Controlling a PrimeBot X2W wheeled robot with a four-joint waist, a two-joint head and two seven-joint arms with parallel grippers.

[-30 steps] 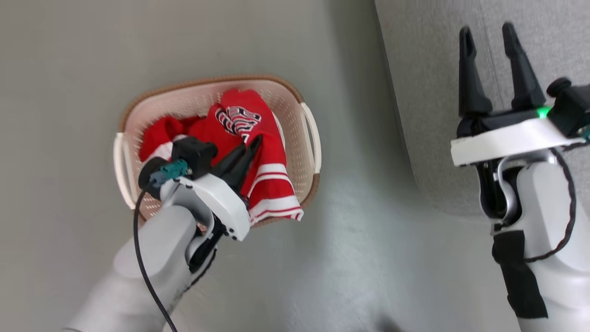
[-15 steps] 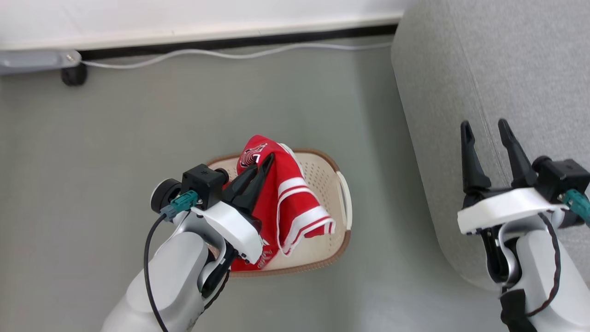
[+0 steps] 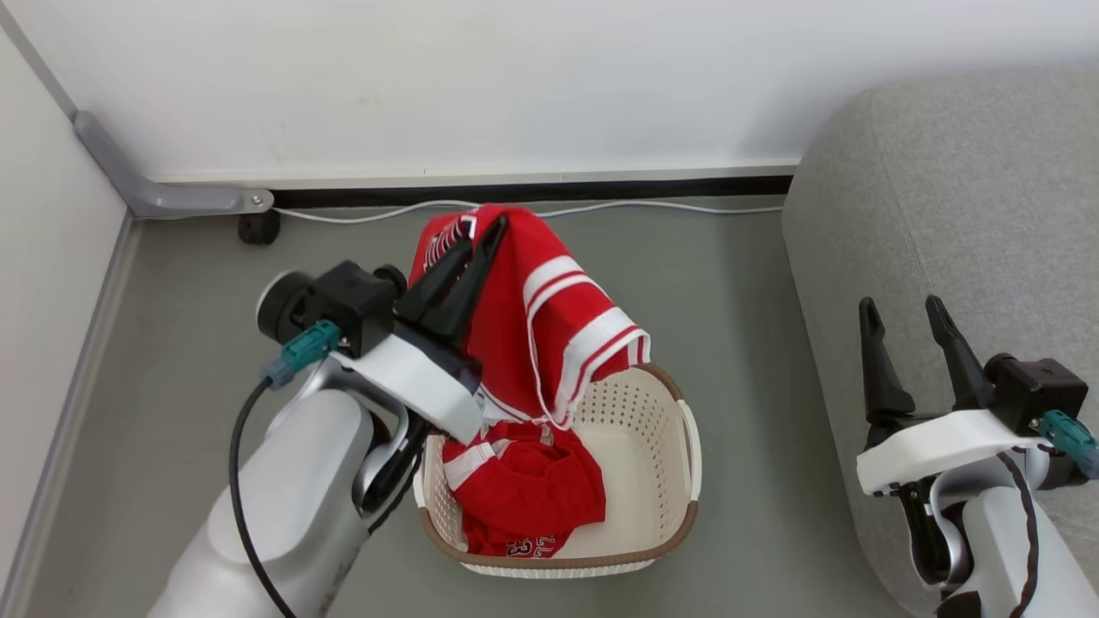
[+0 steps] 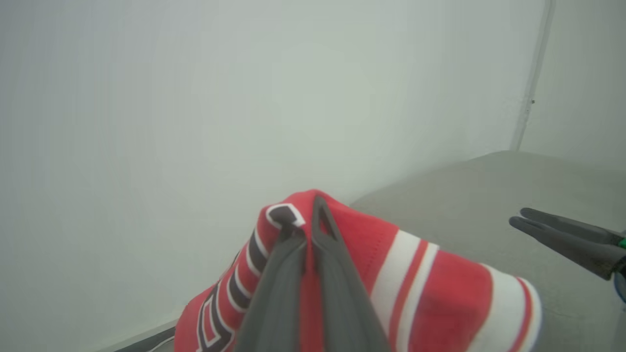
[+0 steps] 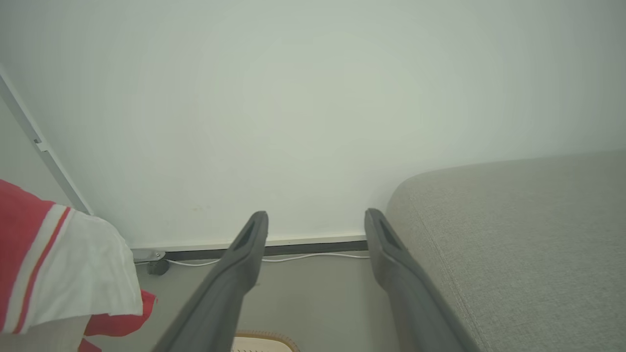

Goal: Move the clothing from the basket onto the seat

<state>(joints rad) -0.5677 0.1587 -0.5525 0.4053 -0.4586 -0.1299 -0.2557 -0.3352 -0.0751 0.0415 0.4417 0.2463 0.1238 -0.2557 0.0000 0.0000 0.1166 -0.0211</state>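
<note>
My left gripper (image 3: pixel 481 236) is shut on a red jersey (image 3: pixel 549 326) with white stripe trim, holding it up above the cream basket (image 3: pixel 661 532) on the floor. The cloth drapes down from the fingertips toward the basket's left side. A second red garment (image 3: pixel 524 498) lies crumpled inside the basket. In the left wrist view the shut gripper (image 4: pixel 313 210) pinches the jersey (image 4: pixel 440 288) at its peak. The grey seat (image 3: pixel 970 215) stands at the right. My right gripper (image 3: pixel 901 313) hovers open over the seat's near edge, nothing between its fingers (image 5: pixel 247 244).
A white wall with a dark baseboard (image 3: pixel 532 190) runs behind the basket, with a white cable (image 3: pixel 652 206) along the floor. A grey bracket and small black wheel (image 3: pixel 258 227) sit at the back left. Grey floor lies between the basket and the seat.
The left gripper has lifted the red jersey up out of the basket. The head camera has tilted up, bringing the wall and baseboard into view. The right gripper stays open.
</note>
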